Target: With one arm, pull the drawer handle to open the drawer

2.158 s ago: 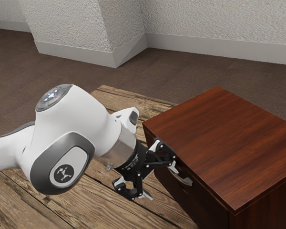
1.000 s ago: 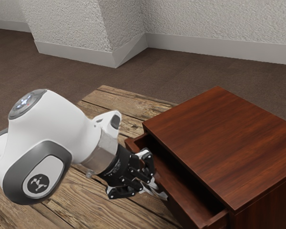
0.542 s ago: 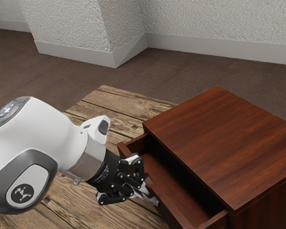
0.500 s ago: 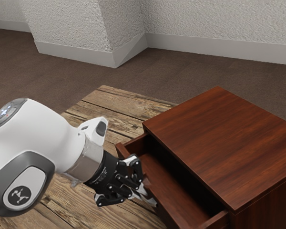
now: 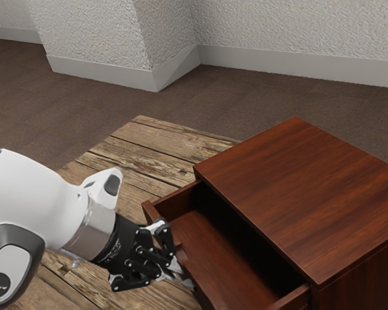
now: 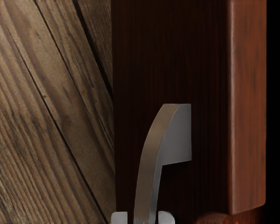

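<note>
Two views to go on, tool first. Looking from the side at the black gripper: pressed up against the front of the drawer, fingers close together, only a narrow gap. Clamped on the handle, going by the wrist view, with two pale fingertips hugging its stem from either side. So: nearly closed, and holding the handle, nothing else.

As for the drawer, sticking well out of the cabinet, toward the exterior view's left, over the table. Open, no doubt about it, with a dark hollow behind it under the cabinet top.

Worth comparing the views. From the side: whole cabinet, white arm coming in low from the left, brown carpet, white textured wall with a pale baseboard. Can't really make out the handle there, mostly hidden behind the gripper. From the wrist: handle right up close against the drawer front, plus a strip of table beside it.

Materials: glossy reddish-brown wood for cabinet and drawer, fine dark grain, rounded edge on the drawer front. Handle in dull grey metal, a flat curved strap with a square foot on the wood. Table in rough weathered planks, heavy grain, dark gaps between boards.
</note>
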Controlling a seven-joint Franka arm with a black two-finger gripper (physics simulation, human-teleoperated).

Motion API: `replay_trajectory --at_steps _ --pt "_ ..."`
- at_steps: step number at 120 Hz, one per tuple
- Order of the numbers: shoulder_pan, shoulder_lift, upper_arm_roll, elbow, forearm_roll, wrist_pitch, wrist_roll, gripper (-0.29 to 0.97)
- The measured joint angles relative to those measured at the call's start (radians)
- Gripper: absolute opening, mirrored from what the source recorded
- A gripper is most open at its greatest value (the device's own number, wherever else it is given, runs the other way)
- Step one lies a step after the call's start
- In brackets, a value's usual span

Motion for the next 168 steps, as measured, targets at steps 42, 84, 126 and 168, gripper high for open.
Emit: replay_trajectory --at_steps 42,84,126,168 --pt "-0.001 -0.074 0.008 -0.062 0.003 -0.005 -0.006 -0.1" --pt "-0.013 -0.128 0.017 -0.091 0.003 -0.012 -0.009 -0.11" --pt "-0.013 -0.185 0.03 -0.128 0.003 -0.029 -0.011 -0.1" --pt "-0.014 -0.237 0.03 -0.154 0.002 -0.048 -0.012 -0.11"
